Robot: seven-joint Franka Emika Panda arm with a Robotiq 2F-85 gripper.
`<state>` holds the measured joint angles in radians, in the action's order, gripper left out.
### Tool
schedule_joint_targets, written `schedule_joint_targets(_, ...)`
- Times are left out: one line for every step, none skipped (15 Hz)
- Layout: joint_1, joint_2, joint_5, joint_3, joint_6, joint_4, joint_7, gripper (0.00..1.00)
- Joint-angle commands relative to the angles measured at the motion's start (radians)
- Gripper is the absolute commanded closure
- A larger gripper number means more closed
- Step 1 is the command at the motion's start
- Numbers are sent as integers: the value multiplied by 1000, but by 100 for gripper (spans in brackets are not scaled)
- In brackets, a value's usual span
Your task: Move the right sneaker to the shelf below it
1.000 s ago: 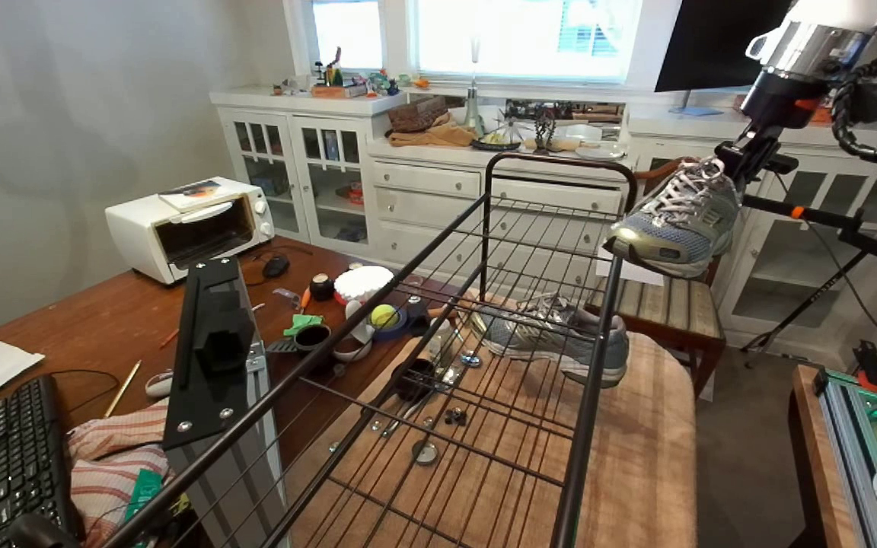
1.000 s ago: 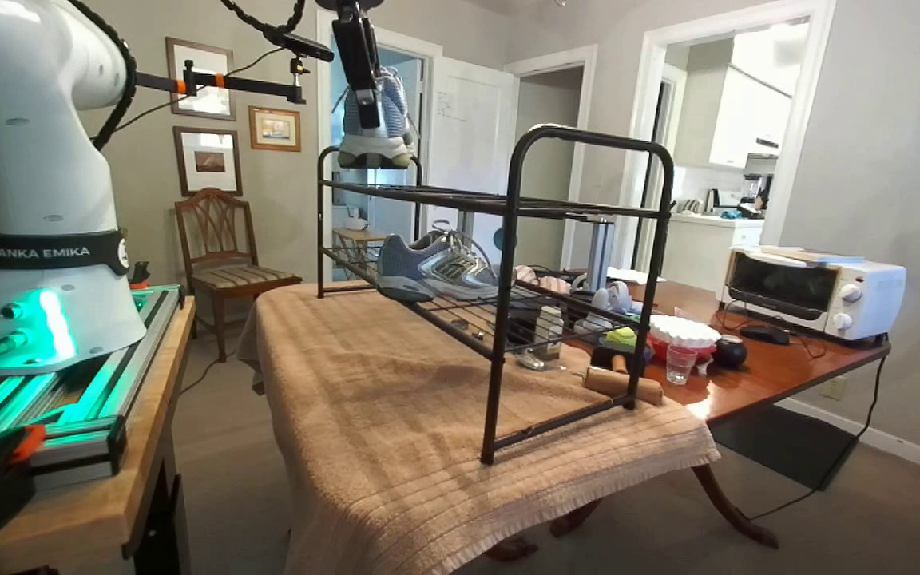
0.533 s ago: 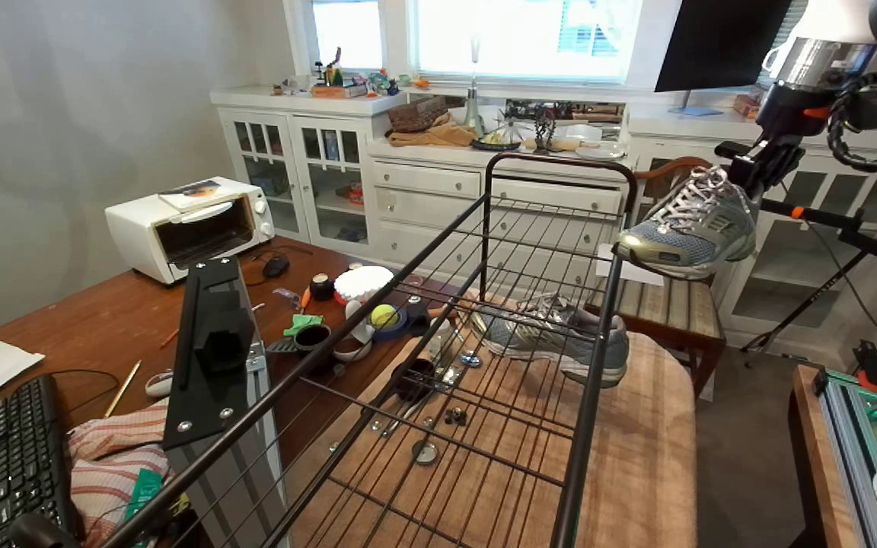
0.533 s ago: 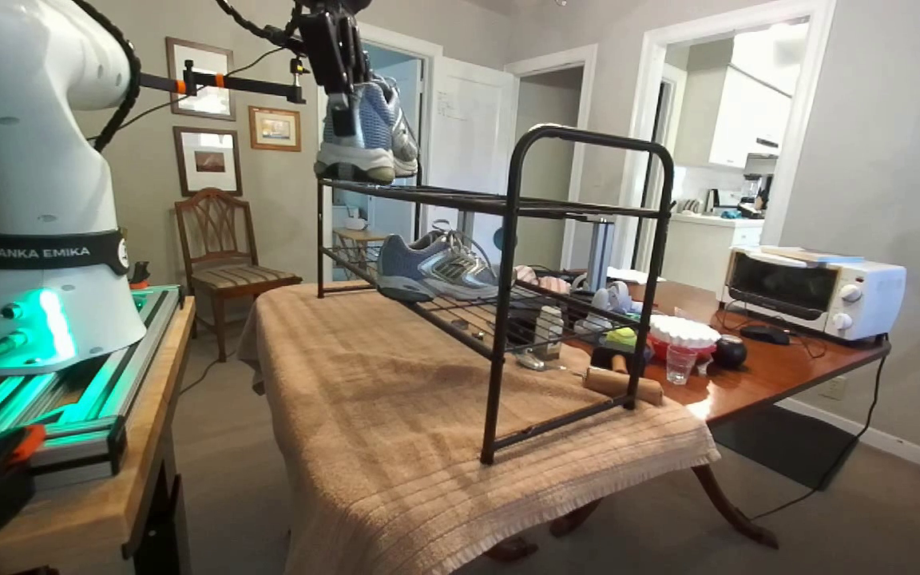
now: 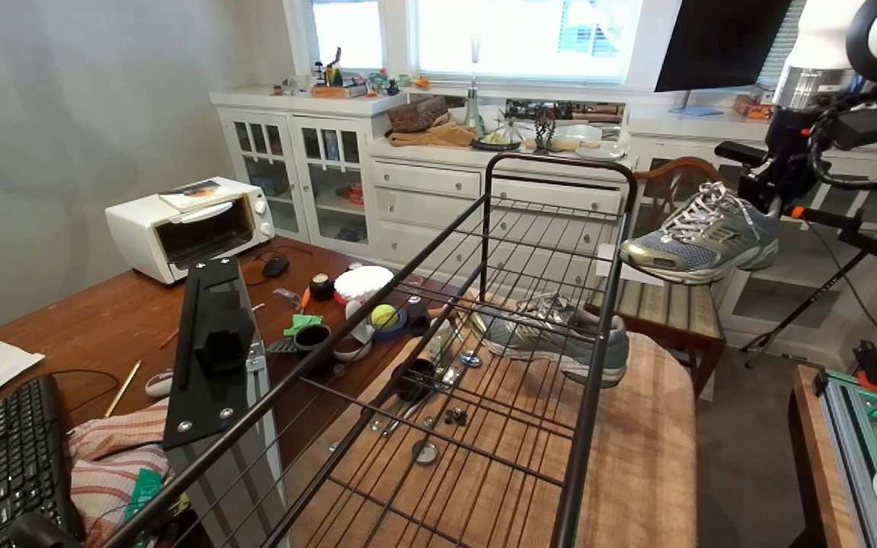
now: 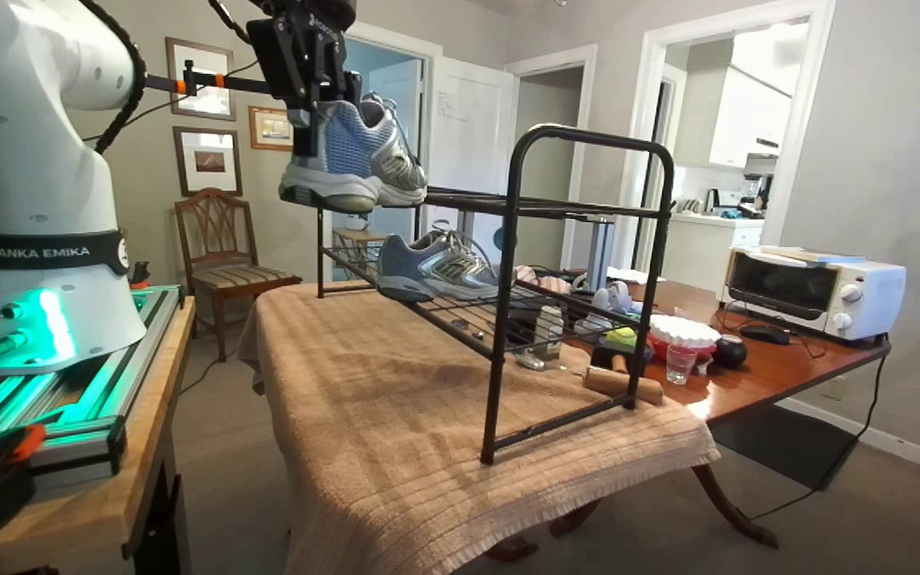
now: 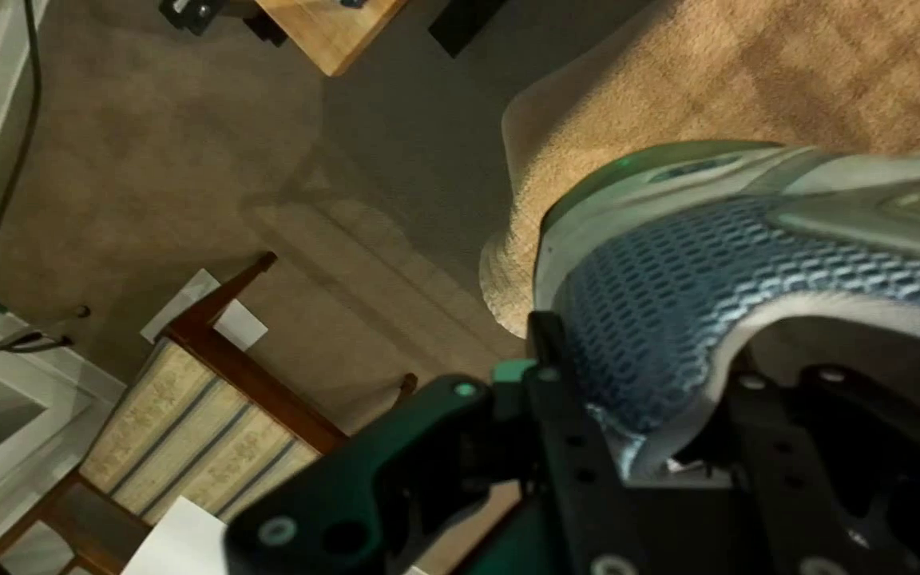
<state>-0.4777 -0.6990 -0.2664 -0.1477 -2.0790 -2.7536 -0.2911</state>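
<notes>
Because the gripper (image 7: pixel 648 355) has the right sneaker (image 6: pixel 348 156) only by the back of the heel, one finger outside & one down in the collar, a twist or toe droop is prob. the main risk. Shoe's in mid-air on the robot's side of the rack (image 6: pixel 493 399), approx. level. In an exterior view it hangs right of the upper shelf (image 5: pixel 583 457), toward the far end, toe pointing left & overlapping the rail; can't tell if they touch. If it's lowered w/o backing off first, the toe could snag that rail & lever the shoe out of the pinch. Target's prob. the lower shelf (image 6: pixel 476 343), i.e. the next tier down. In an exterior view the other sneaker (image 6: pixel 436 275) sits on it, toward the left, so a blind push-in could shove that one along or leave the new one perched on top; more room to its right. Gap btwn tiers looks tight for shoe + knuckles, so the gripper may bang the upper rail going in. If let go too soon, w/ the heel well past the edge, it'd prob. tip back onto the towel (image 6: pixel 372 383) below.
</notes>
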Motion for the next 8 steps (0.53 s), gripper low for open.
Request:
schedule_joint_targets(-31,26,-42,18,31,3,-71,96)
schedule_joint_targets(-36,36,-50,18,35,2,-83,96)
schedule_joint_targets(-41,44,-59,18,41,2,-96,96)
schedule_joint_targets(-43,52,-65,16,49,2,-104,96)
schedule_joint_targets(-46,59,-73,16,53,1,-117,96)
schedule_joint_targets(-49,65,-79,16,55,1,-131,96)
schedule_joint_targets(-52,75,-85,16,54,1,-146,96)
schedule_joint_targets(-54,87,-93,18,55,1,-162,96)
